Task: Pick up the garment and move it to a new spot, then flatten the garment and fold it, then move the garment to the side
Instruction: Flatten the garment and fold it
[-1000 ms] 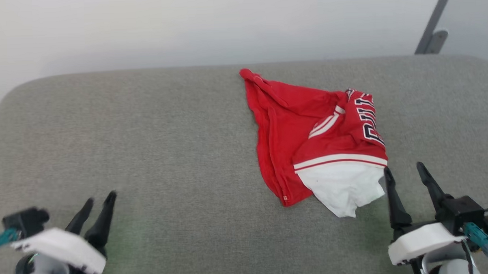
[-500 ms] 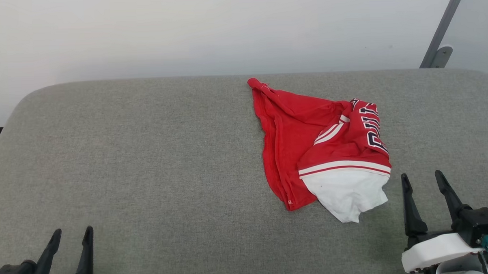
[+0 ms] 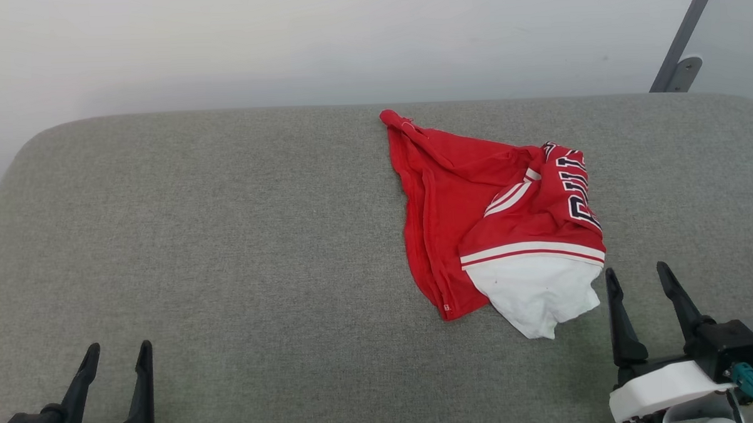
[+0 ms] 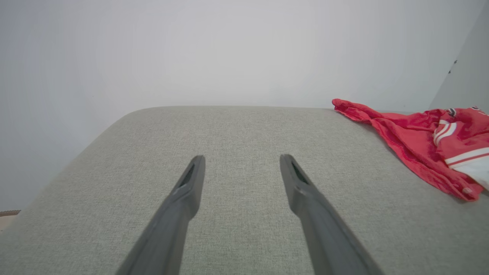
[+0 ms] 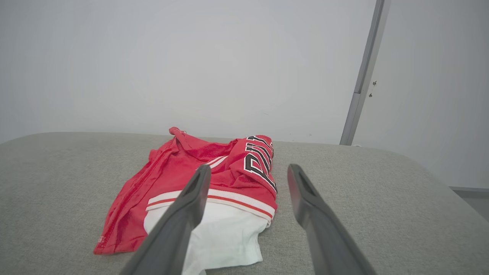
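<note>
Right of centre, a bunched shirt (image 3: pixel 451 202) lies ungrasped, left gripper (image 3: pixel 119 346) and right gripper (image 3: pixel 636 270) spread empty; one layer alone could be pinched.

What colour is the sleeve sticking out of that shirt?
White, below red-and-white striped trim; the sleeve of the garment shows best in the head view.

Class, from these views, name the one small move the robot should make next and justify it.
Probably ease the right end effector forward-left onto the white sleeve of the garment: it stands open and empty just beside that sleeve, while the left end effector sits far across the cushion.
</note>
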Robot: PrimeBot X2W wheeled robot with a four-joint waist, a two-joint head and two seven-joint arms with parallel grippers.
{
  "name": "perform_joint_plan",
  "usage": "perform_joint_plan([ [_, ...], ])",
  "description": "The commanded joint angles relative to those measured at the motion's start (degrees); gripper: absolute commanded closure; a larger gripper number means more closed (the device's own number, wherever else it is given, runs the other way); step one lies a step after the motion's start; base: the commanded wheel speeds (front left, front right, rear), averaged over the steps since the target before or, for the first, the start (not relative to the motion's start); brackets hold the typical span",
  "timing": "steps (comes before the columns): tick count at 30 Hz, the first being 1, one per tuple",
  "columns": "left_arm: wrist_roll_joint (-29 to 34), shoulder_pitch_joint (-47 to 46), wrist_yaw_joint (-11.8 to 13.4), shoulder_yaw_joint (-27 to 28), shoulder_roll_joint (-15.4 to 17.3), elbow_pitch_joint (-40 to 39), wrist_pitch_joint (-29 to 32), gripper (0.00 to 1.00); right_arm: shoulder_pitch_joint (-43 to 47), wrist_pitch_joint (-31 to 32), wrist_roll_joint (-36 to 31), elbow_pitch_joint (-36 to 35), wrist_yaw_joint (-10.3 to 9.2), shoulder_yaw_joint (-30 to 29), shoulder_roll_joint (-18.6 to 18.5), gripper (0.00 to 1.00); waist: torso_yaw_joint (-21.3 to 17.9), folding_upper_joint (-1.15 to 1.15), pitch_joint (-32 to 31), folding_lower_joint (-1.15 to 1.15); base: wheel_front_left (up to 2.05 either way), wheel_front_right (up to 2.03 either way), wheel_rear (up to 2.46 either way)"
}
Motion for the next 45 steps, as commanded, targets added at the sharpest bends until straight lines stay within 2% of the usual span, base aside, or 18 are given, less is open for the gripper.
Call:
perform_joint_plan([
  [1, 0.5, 0.4, 0.2, 0.2, -0.3, -0.3, -0.3, 0.00, -0.1, -0.3, -0.3, 0.0, -0.04, 0.3, 0.0, 0.00, 0.0, 0.00, 0.1, 0.00, 0.00, 0.00, 0.00],
  [8, 0.4, 0.0, 0.2, 0.2, -1.0, -0.8, -0.3, 0.00, -0.6, 0.1, -1.5, 0.7, -0.04, 1.1, 0.0, 0.00, 0.0, 0.00, 0.2, 0.00, 0.00, 0.00, 0.00],
  [12, 0.3, -0.4, 0.2, 0.2, -1.7, -1.0, -0.3, 0.00, -0.6, 2.9, -3.7, 0.6, -0.04, 2.4, 0.0, 0.00, 0.6, 0.00, 0.5, 0.00, 0.00, 0.00, 0.00],
  [14, 0.3, -0.8, 0.2, -0.3, -2.3, -1.0, -0.3, 0.00, -0.7, 7.3, -5.7, 0.8, -0.04, 4.0, -0.2, 0.00, 1.0, 0.00, 0.9, 0.00, 0.00, 0.00, 0.00],
  [16, 0.1, -1.3, 0.2, -0.9, -2.7, -0.7, -0.3, 0.00, -1.0, 13.4, -6.7, 1.0, -0.06, 6.7, -2.1, 0.00, 1.6, 0.00, 1.4, 0.00, 0.00, 0.00, 0.00],
  [17, -0.2, -1.7, 0.2, -1.4, -3.2, -0.4, -0.3, 0.00, -1.7, 20.3, -6.7, 0.2, -0.05, 10.6, -4.8, 0.00, 2.1, 0.00, 2.0, 0.00, 0.00, 0.00, 0.00],
  [23, -1.8, -3.8, 0.2, -3.3, -4.2, 0.2, -0.3, 0.00, -5.5, 39.2, -2.4, -5.9, -0.05, 18.5, -13.6, 0.00, 3.8, 0.00, 5.8, 0.00, 0.00, 0.00, 0.00],
  [24, -1.8, -3.8, 0.2, -3.3, -4.2, 0.2, -0.3, 0.00, -5.5, 39.2, -2.4, -5.9, -0.05, 18.5, -13.6, 0.00, 3.8, 0.00, 5.8, 0.00, 0.00, 0.00, 0.00],
  [30, -3.7, -7.0, 0.2, -5.3, -3.5, 0.6, -0.3, 0.00, -9.3, 52.3, 1.8, -8.6, -0.05, 23.1, -18.3, 0.00, 5.5, 0.00, 10.7, 0.00, 0.00, 0.00, 0.00],
  [34, -5.1, -8.7, 0.2, -6.3, -2.7, 1.1, -0.3, 0.00, -10.5, 56.2, 2.5, -6.9, -0.05, 23.8, -18.4, 0.00, 6.1, 0.00, 13.1, 0.00, 0.00, 0.00, 0.00],
  [35, -5.4, -9.2, 0.2, -6.5, -2.4, 1.1, -0.3, 0.00, -10.8, 56.3, 2.2, -6.6, -0.05, 24.0, -18.5, 0.44, 6.2, 0.00, 13.5, 0.00, 0.00, 0.00, 0.00],
  [36, -5.7, -9.4, 0.2, -6.4, -2.1, 1.1, -0.3, 0.00, -11.2, 55.9, 1.8, -6.2, -0.07, 23.1, -17.9, 0.77, 6.0, 0.00, 14.0, 0.00, 0.00, 0.00, 0.00],
  [37, -6.0, -9.6, 0.2, -6.2, -1.9, 1.1, -0.3, 0.00, -11.2, 55.5, 1.3, -5.8, -0.16, 22.4, -17.4, 1.00, 5.8, 0.00, 14.3, 0.00, 0.00, 0.00, 0.00],
  [41, -6.5, -9.8, 0.2, -5.9, -0.8, 1.0, -0.3, 0.00, -10.7, 53.9, -0.9, -5.6, -0.19, 17.6, -16.1, 1.00, 4.2, 0.00, 15.1, 0.00, 0.00, 0.00, 0.00],
  [45, -6.5, -10.4, 0.2, -6.5, 0.1, 0.3, -0.3, 0.00, -9.3, 52.0, -2.8, -8.3, -0.16, 10.2, -15.8, 1.00, 2.3, 0.00, 15.7, 0.00, 0.00, 0.00, 0.00],
])
